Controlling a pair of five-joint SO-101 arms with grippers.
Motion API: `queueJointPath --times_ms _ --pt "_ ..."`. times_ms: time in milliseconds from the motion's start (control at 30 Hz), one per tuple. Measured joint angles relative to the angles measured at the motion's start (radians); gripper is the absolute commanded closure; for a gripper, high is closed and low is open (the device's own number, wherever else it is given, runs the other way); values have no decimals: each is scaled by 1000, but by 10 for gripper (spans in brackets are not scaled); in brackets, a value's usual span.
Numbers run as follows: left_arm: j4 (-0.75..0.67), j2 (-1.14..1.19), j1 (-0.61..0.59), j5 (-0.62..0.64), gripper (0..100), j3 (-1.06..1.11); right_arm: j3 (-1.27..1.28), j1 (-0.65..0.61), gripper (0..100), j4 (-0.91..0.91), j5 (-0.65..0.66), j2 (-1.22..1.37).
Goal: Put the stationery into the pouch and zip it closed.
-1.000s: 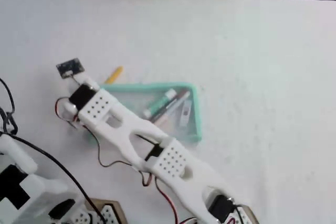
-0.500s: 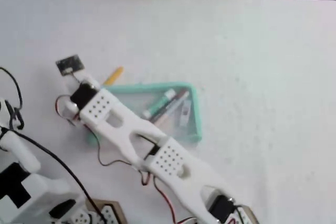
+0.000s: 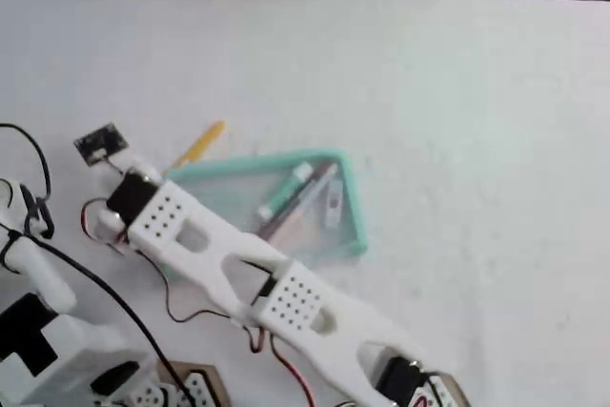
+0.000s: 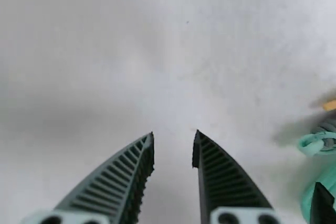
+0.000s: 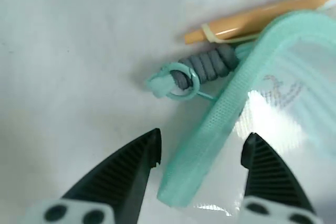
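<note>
Right pincer [image 5: 203, 136] is spread, one jaw on each side of the pouch's [image 5: 273, 40] teal corner edge, beside its ring zip pull [image 5: 176, 82]. An orange pen [image 5: 262, 17] lies outside the pouch against that corner; other stationery [image 3: 291, 193] lies inside. Left pincer [image 4: 173, 136], also spread, hovers over bare worktop [image 4: 157, 51] near the pull.

Right arm [image 3: 219, 245] covers lower-left corner of pouch [image 3: 351, 202]. Items [image 3: 291, 193] inside too blurred to name. Pen [image 3: 200, 143], pouch clipped by right wrist edge; zip ring [image 4: 317, 144] by left wrist edge.
</note>
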Motion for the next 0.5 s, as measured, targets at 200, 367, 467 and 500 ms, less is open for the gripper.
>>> queueJointPath --times_ms 200,367,467,500 --pt "-38 0 -110 -54 858 -14 63 -60 762 8 72 -72" --pt "-48 0 -199 -80 859 -38 117 -137 762 9 157 -87" --pt "-48 0 -229 -87 859 -40 129 -152 762 9 193 -87" --pt "-48 0 -235 -89 859 -40 129 -152 762 9 198 -87"
